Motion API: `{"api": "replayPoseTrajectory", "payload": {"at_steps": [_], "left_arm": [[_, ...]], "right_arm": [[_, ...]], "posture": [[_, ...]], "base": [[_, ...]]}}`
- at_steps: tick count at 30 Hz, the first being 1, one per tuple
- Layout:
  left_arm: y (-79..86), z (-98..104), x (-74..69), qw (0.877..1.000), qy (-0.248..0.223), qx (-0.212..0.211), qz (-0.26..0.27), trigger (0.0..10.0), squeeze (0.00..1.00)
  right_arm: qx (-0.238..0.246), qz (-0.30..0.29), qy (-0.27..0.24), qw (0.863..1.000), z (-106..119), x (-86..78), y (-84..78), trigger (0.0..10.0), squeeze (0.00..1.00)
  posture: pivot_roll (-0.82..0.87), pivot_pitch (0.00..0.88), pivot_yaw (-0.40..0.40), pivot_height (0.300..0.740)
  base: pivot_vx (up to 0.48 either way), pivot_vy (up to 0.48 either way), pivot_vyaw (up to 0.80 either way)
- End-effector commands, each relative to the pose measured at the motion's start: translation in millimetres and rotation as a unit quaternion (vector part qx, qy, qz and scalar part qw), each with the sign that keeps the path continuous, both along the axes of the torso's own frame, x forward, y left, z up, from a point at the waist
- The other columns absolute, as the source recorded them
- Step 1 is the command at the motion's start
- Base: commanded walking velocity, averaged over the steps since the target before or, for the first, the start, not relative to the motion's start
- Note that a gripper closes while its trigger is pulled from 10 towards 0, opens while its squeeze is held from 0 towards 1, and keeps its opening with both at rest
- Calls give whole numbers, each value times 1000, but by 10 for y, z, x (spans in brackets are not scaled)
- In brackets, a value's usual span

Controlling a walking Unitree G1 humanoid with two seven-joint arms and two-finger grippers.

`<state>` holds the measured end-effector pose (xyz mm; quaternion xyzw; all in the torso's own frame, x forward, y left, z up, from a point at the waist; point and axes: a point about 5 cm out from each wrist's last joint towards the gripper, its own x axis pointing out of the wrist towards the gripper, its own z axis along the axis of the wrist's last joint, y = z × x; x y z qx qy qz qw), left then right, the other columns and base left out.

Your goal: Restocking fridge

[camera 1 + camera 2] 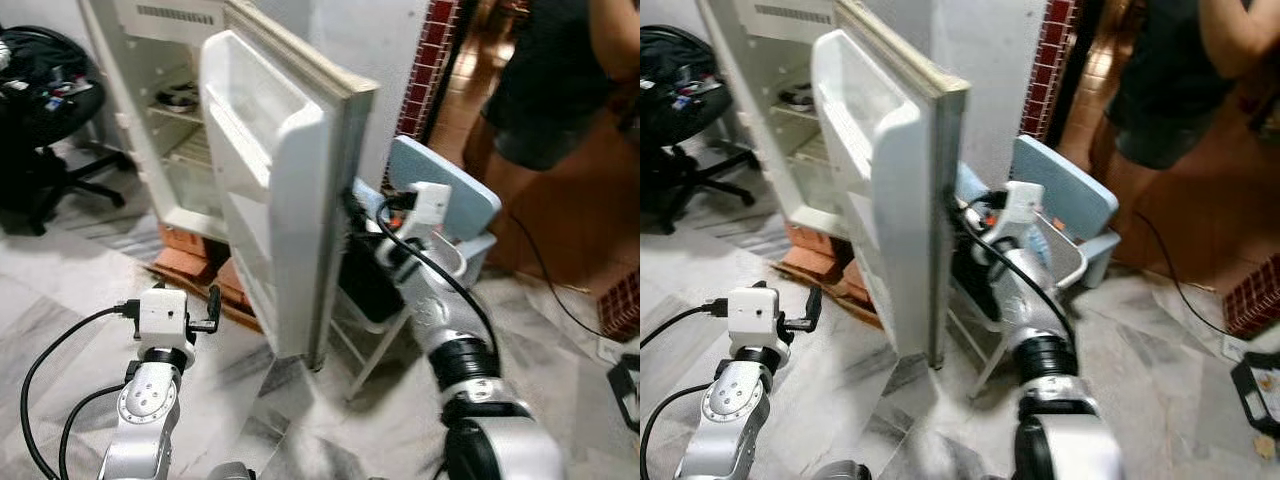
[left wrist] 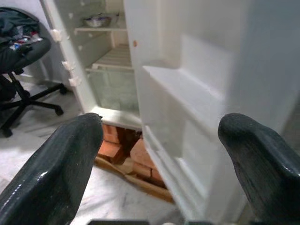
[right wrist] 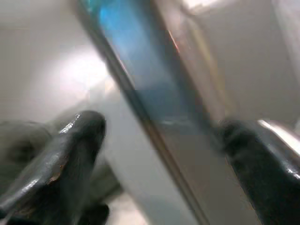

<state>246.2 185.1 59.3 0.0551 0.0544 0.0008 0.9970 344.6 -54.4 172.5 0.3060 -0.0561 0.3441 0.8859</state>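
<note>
The right gripper [image 3: 159,140] is reaching to the outer edge of the fridge door [image 1: 275,190], its two glossy black fingers [image 3: 65,150] standing wide apart with the door's thin edge running between them; the view is blurred, so whether the pads are touching the door cannot be told. The left gripper [image 2: 161,154] is hovering low in front of the fridge [image 1: 160,110], its two rounded black fingers also spread wide and holding nothing.

The fridge is standing upright, a tall white box of smooth plastic and enamel, with its door swinging open toward the robot, long axis vertical and moulded inner shelves facing the robot's left. Inside, two flat shelves are showing, and one metal bowl [image 2: 97,20] is sitting on the upper one. The cabinet is resting on reddish bricks [image 2: 123,151] over pale marbled floor tiles.

One black office chair [image 1: 45,110] is standing to the left. Behind the door, one light-blue plastic chair [image 1: 450,195] is sitting near a person [image 1: 555,80] in dark clothes.
</note>
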Motion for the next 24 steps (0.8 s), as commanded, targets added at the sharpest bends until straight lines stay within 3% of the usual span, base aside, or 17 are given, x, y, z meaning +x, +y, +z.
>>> {"api": "replayPoseTrajectory", "payload": {"at_steps": [1, 3, 4, 5, 10, 13, 15, 17, 19, 20, 23, 24], "left_arm": [[37, -11, -23, 1000, 4, 2, 2, 10000, 0], [44, -15, -51, 1000, 5, 1, 4, 10000, 0], [44, -15, -51, 1000, 5, 1, 4, 10000, 0], [46, -17, -59, 1000, 5, 1, 4, 10000, 0], [50, -20, -66, 1000, 5, 2, 5, 10000, 0], [58, -26, -50, 1000, 8, 4, 12, 10000, 0], [66, -21, -24, 1000, 7, -3, 22, 10000, 0], [66, -22, -19, 1000, 8, -8, 25, 10000, 0], [78, -36, -11, 999, 16, -13, 35, 10000, 0], [78, -36, -11, 999, 16, -13, 35, 10000, 0], [62, -40, -2, 1000, 20, -11, 20, 10000, 0], [62, -41, 0, 1000, 20, -12, 19, 10000, 0]], "right_arm": [[42, 122, -61, 990, 266, -224, 307, 10000, 0], [50, 211, -64, 974, 183, -545, 422, 10000, 0], [50, 211, -64, 974, 183, -545, 422, 10000, 0], [42, 239, -56, 969, 86, -657, 433, 10000, 0], [-46, 189, -13, 981, -288, -640, 318, 10000, 0], [-85, 133, 14, 987, -407, -595, 140, 10000, 0], [-143, 41, 31, 988, -517, -517, -108, 10000, 0], [-157, 19, 32, 987, -543, -499, -176, 10000, 0], [-191, -78, 42, 978, -632, -457, -464, 10000, 0], [-191, -78, 42, 978, -632, -457, -464, 10000, 0], [-221, -173, 59, 958, -731, -478, -756, 10000, 0], [-224, -183, 61, 955, -741, -482, -780, 10000, 0]], "posture": [[83, 0, -45, 740], [86, 0, -48, 740], [86, 0, -48, 740], [86, 0, -48, 740], [77, 0, -41, 740], [71, 0, -40, 740], [66, 0, -41, 740], [65, 0, -42, 740], [62, 0, -42, 740], [62, 0, -42, 740], [58, 0, -37, 740], [57, 0, -36, 740]], "base": [[0, 0, 0], [0, 0, 0], [0, 0, 0], [0, 0, 0], [0, 0, 0], [0, 0, 0], [0, 0, 0], [0, 0, 0], [0, 0, 0], [0, 0, 0], [0, 387, 0], [0, 480, 0]]}}
